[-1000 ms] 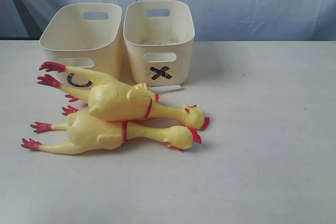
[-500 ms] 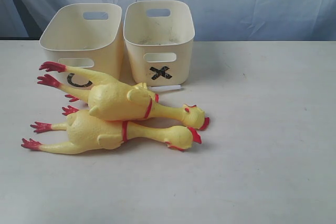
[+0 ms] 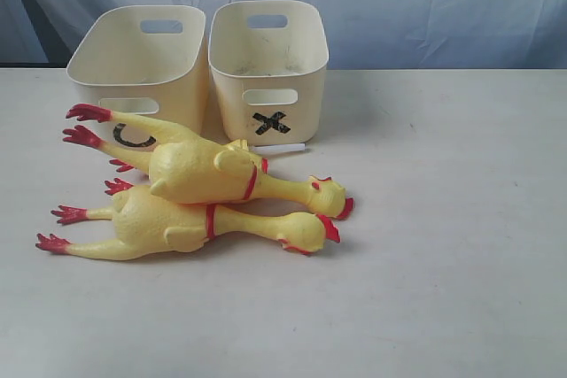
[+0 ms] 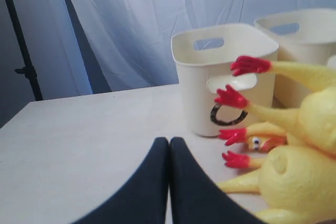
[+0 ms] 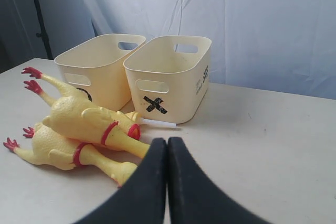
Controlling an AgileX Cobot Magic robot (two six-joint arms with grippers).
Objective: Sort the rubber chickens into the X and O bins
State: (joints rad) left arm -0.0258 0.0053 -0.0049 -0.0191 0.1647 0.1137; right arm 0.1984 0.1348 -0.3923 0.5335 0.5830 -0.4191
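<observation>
Both pressed together, empty, left claw (image 4: 169, 148) low by rubber chickens (image 4: 302, 179), right claw (image 5: 167, 148) facing X bin (image 5: 179, 97)

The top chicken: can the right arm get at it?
Probably yes: the top chicken lies uncovered, with bare table on that side; the arm's shut jaws must open first.
</observation>
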